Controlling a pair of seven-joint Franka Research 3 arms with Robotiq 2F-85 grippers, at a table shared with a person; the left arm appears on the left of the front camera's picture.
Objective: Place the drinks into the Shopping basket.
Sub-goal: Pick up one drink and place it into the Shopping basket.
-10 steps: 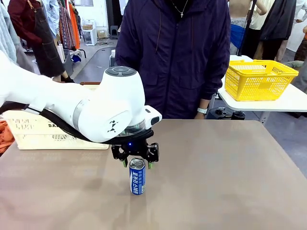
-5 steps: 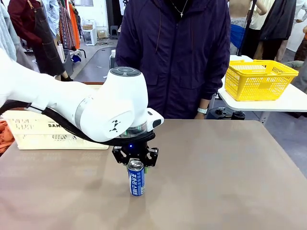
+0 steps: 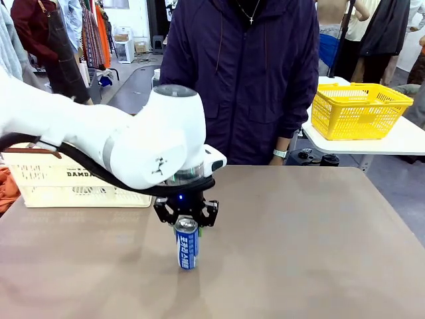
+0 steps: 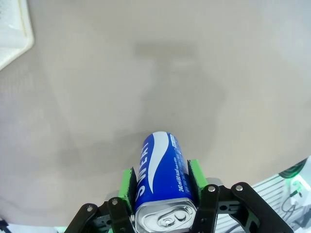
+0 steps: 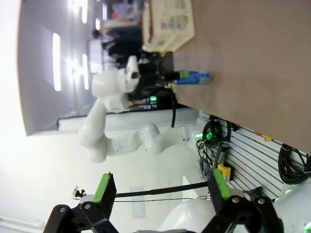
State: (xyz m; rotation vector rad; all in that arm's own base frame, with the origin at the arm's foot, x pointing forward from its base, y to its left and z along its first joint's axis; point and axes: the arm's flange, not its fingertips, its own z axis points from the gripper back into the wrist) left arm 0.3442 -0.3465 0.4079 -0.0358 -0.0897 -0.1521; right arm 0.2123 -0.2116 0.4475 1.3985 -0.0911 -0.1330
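At the far left of the brown table [image 3: 319, 252] sits the cream-white slotted plastic crate with dark brown rim [image 3: 50, 181], "DAMDA" printed on its side. Nearer the middle, the left gripper [image 3: 186, 224] comes straight down on the slim blue aluminium can with white lettering [image 3: 186, 244], its green pads [image 4: 127, 180] pressed against both sides just under the silver top; the can stands upright on the table. The right gripper [image 5: 160, 193] hangs off the table's edge, jaws spread wide, holding nothing. On another table at the far right rests a yellow mesh plastic basket [image 3: 358, 110].
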